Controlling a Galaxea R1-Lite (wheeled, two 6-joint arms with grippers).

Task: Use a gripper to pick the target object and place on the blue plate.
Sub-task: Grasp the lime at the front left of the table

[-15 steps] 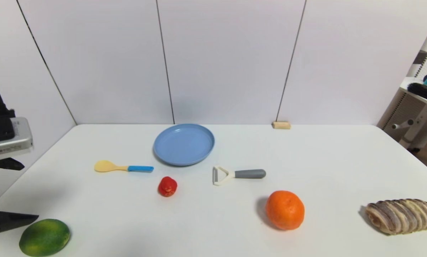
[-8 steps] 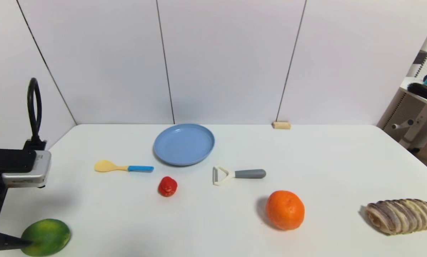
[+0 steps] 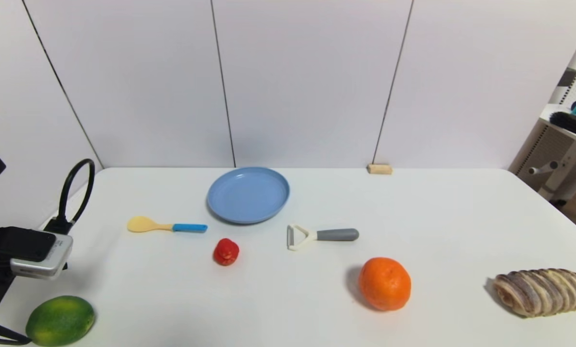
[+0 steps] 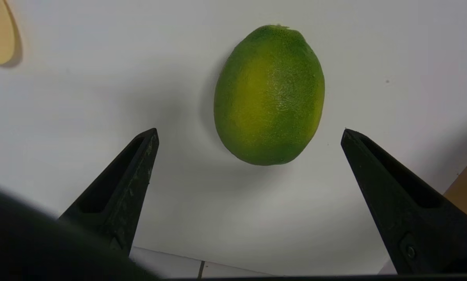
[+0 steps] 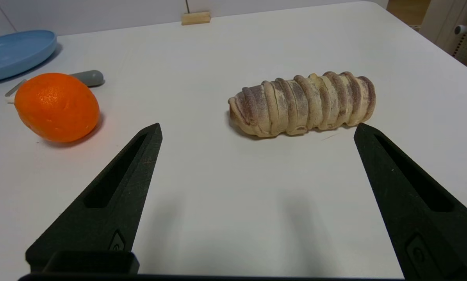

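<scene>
Nothing is picked yet: the left tool [image 4: 249,130], fingers spread wide, hangs over the green lime [image 4: 269,93] just ahead, blue plate [image 3: 248,194] well beyond.

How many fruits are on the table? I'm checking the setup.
3: a green fruit at the near left corner, a small red one before the blue plate, an orange right of centre.
</scene>
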